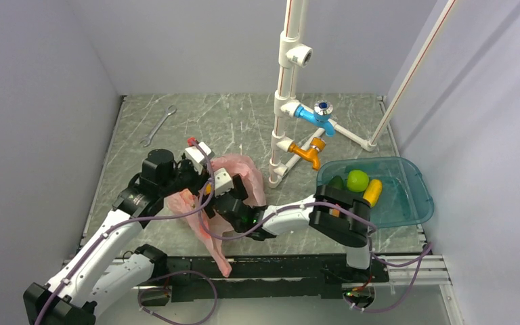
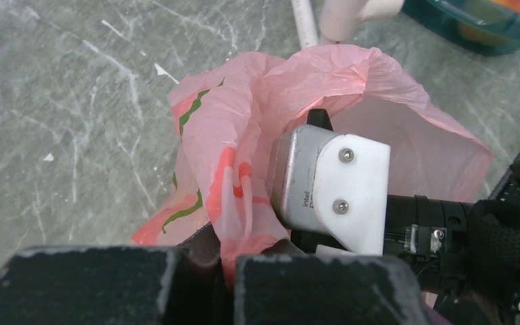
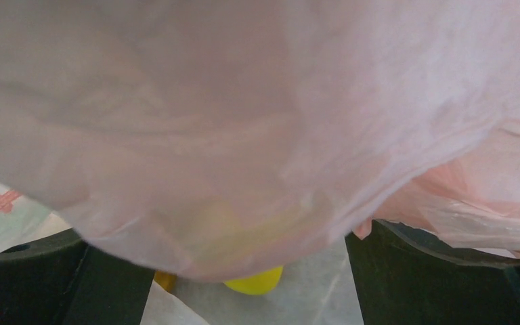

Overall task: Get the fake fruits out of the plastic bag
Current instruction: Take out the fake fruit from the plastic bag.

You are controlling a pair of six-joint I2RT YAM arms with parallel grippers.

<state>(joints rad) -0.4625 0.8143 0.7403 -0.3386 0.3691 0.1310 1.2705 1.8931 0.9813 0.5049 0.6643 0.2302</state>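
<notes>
The pink plastic bag (image 1: 244,172) lies at mid-table with its mouth held up. My left gripper (image 1: 196,184) is shut on the bag's rim (image 2: 227,261), pinching the film between its fingers. My right gripper (image 1: 233,203) reaches inside the bag mouth, and its wrist camera (image 2: 332,179) shows in the left wrist view. In the right wrist view its fingers (image 3: 420,271) stand wide apart and open. A yellow mango (image 3: 256,281) lies between them, mostly veiled by bag film (image 3: 244,135). A small orange piece (image 3: 164,279) shows beside it. A green apple (image 1: 357,180), avocado (image 1: 336,183) and yellow mango (image 1: 374,191) sit in the tub.
The teal see-through tub (image 1: 406,203) stands at the right. A white pipe stand with a blue tap (image 1: 315,115) and an orange tap (image 1: 308,152) rises behind the bag. A wrench (image 1: 158,126) lies at the back left. A bag handle (image 1: 220,257) hangs over the near edge.
</notes>
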